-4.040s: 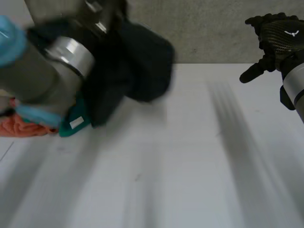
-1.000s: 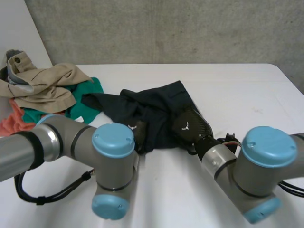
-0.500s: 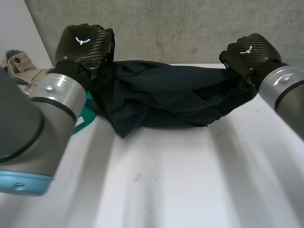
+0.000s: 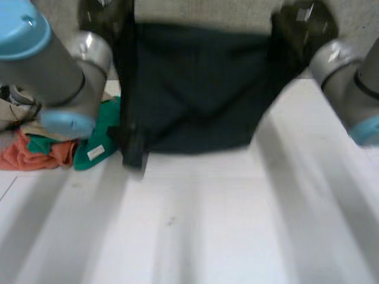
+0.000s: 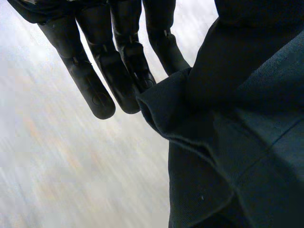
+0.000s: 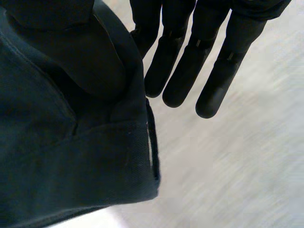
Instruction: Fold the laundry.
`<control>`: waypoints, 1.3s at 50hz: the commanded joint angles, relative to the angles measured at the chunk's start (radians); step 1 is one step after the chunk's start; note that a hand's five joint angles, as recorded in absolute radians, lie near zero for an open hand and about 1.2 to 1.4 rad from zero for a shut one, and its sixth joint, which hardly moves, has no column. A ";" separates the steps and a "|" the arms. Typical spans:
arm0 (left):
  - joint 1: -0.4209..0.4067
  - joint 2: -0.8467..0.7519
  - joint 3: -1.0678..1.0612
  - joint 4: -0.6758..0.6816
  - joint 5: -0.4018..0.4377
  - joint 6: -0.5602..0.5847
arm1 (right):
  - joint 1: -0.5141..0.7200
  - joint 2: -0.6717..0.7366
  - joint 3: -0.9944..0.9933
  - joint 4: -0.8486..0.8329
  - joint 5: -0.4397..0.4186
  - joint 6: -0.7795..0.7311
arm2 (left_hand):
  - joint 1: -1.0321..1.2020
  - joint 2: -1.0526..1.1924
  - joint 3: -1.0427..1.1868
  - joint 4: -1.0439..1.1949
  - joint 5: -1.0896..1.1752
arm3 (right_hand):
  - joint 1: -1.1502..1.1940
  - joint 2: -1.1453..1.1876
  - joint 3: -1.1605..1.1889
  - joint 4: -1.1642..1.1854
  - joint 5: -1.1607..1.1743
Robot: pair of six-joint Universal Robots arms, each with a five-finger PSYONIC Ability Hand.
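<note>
The dark garment [image 4: 195, 89] hangs spread in the air just to the right of the pile of laundry [image 4: 53, 148], with its lower hem close above the white table [image 4: 207, 225]; whether the hem touches cannot be told. The left hand [image 4: 103, 15] holds the upper corner nearest the pile. The right hand [image 4: 302, 23] holds the far upper corner, well apart from the pile. In the left wrist view the fingers [image 5: 95, 80] run out straight, and a folded edge of the garment [image 5: 247, 118] is nipped against the innermost one. In the right wrist view the fingers [image 6: 223, 71] are also straight, and what looks like the thumb [image 6: 90, 57] presses the cloth [image 6: 71, 152] against them. Each hand thus has a pinch on the fabric, not a fist. The cloth looks like a light, limp woven fabric (though it is stretched nearly straight between the two holds). It will probably drape and slide rather than keep a crease, so the stitched corners seem the surest places to hold. One loose end [image 4: 133, 155] dangles beside the pile's green piece [image 4: 100, 139] and could drag on it. The clear room lies on the near side of the pile and away to its right. Lowering the garment there should keep it off the heap.
</note>
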 commanded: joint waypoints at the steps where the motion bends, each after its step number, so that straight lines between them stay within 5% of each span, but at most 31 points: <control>1: 0.004 0.017 0.096 0.308 0.059 -0.016 | 0.000 -0.048 -0.019 -0.382 -0.001 0.106 | 0.270 0.199 0.204 0.195 0.250 | 0.290 0.222 0.208 0.201 0.234; 8: 0.016 0.056 0.018 0.250 0.065 -0.083 | 0.008 -0.055 0.033 -0.328 -0.024 0.106 | 0.270 0.199 0.204 0.195 0.250 | 0.290 0.222 0.208 0.201 0.234; 20: 0.045 0.050 -0.367 0.150 0.069 -0.098 | 0.005 -0.037 0.243 -0.005 -0.092 0.059 | 0.270 0.199 0.204 0.195 0.250 | 0.290 0.222 0.208 0.201 0.234; 30: -0.059 0.181 -0.602 -0.074 0.065 -0.003 | 0.005 -0.002 0.360 0.166 -0.064 -0.174 | 0.270 0.199 0.204 0.195 0.250 | 0.290 0.222 0.208 0.201 0.234; 37: -0.096 0.543 -0.619 -0.261 0.069 0.036 | -0.005 -0.306 0.327 0.388 -0.083 -0.190 | 0.270 0.199 0.204 0.195 0.250 | 0.290 0.222 0.208 0.201 0.234; 44: -0.093 0.755 -0.446 -0.275 0.062 0.030 | -0.003 -0.537 0.164 0.428 -0.087 -0.159 | 0.270 0.199 0.204 0.195 0.250 | 0.290 0.222 0.208 0.201 0.234; 50: -0.085 0.708 -0.317 -0.281 0.060 0.027 | -0.008 -0.556 0.084 0.428 -0.089 -0.127 | 0.270 0.199 0.204 0.195 0.250 | 0.290 0.222 0.208 0.201 0.234; 65: -0.039 0.177 -0.279 -0.154 0.069 0.038 | 0.075 -0.088 0.083 0.281 -0.009 -0.067 | 0.270 0.199 0.204 0.195 0.250 | 0.290 0.222 0.208 0.201 0.234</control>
